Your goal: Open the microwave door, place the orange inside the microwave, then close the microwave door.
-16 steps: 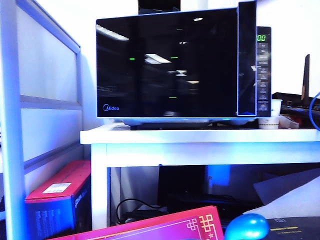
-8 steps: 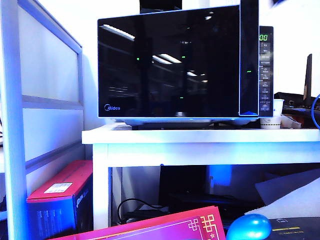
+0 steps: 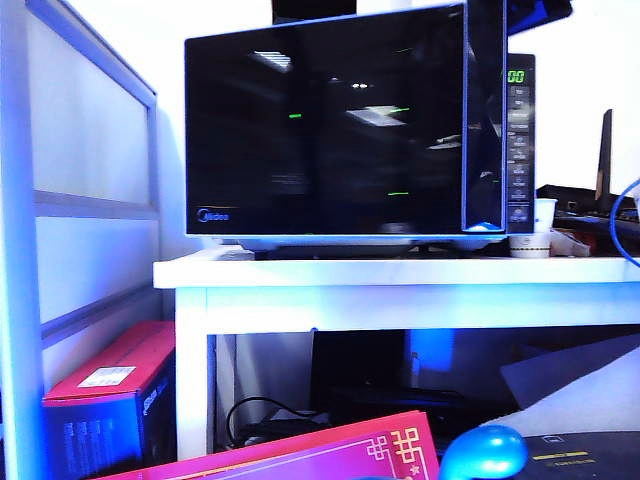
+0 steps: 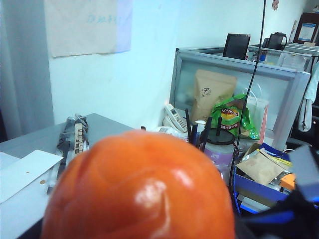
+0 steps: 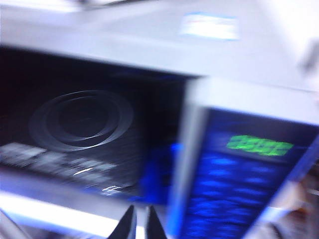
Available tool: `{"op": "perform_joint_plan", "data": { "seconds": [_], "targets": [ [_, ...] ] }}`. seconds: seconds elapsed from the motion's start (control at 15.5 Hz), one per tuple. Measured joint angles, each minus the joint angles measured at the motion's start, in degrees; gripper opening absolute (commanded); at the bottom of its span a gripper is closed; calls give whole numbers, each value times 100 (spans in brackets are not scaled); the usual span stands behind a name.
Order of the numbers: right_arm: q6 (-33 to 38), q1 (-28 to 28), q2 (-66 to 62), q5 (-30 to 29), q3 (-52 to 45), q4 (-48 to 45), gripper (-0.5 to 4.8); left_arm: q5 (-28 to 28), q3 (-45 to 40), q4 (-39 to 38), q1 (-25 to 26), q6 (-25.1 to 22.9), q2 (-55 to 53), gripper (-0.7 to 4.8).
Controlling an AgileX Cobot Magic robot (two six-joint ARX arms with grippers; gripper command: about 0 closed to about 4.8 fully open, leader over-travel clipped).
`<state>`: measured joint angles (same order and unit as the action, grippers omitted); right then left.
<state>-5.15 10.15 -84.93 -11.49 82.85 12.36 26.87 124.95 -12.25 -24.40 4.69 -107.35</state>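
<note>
The black microwave [image 3: 350,125] stands on a white table [image 3: 400,272]. Its glossy door [image 3: 320,125] is swung a little way out, with the handle strip [image 3: 485,120] off the button panel [image 3: 518,140]. In the right wrist view the dark cavity with its round turntable [image 5: 82,119] shows beside the panel's green display [image 5: 259,145]. My right gripper [image 5: 140,210] is shut and empty in front of the door gap. A dark piece at the microwave's top right corner [image 3: 540,12] may be that arm. The orange [image 4: 139,189] fills the left wrist view between the left gripper's hidden fingers.
A paper cup [image 3: 530,243] stands on the table right of the microwave. Below are a red box [image 3: 105,390], a pink box [image 3: 320,455] and a shiny blue egg-shaped object [image 3: 483,452]. A frosted partition [image 3: 90,200] closes the left side.
The door's handle side has swung out from the microwave's front, and its reflections have shifted. A dark arm piece has come into view at the microwave's top right corner.
</note>
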Motion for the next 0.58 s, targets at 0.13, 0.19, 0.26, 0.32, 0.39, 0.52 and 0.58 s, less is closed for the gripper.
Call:
{"op": "perform_joint_plan", "data": {
  "seconds": [0.13, 0.19, 0.26, 0.32, 0.39, 0.52, 0.58],
  "targets": [
    [-13, 28, 289, -345, -26, 87, 41, 2, 0, -4, -2, 0, -2, 372],
    [-9, 74, 474, -446, -70, 313, 41, 4, 0, -2, -4, 0, 0, 372],
    [-20, 87, 573, -549, -105, 404, 41, 2, 0, -2, -4, 0, -2, 372],
    [-28, 92, 678, -608, -131, 490, 41, 2, 0, -4, -2, 0, -2, 372],
    [-42, 105, 798, -551, -181, 560, 41, 2, 0, -2, -2, 0, -2, 372],
    [-52, 127, 852, -39, -188, 601, 40, 0, 0, 0, 0, 0, 0, 372],
    [-17, 125, 850, 479, -188, 487, 40, 2, 0, -2, 0, 0, -2, 372]
  ]
}}
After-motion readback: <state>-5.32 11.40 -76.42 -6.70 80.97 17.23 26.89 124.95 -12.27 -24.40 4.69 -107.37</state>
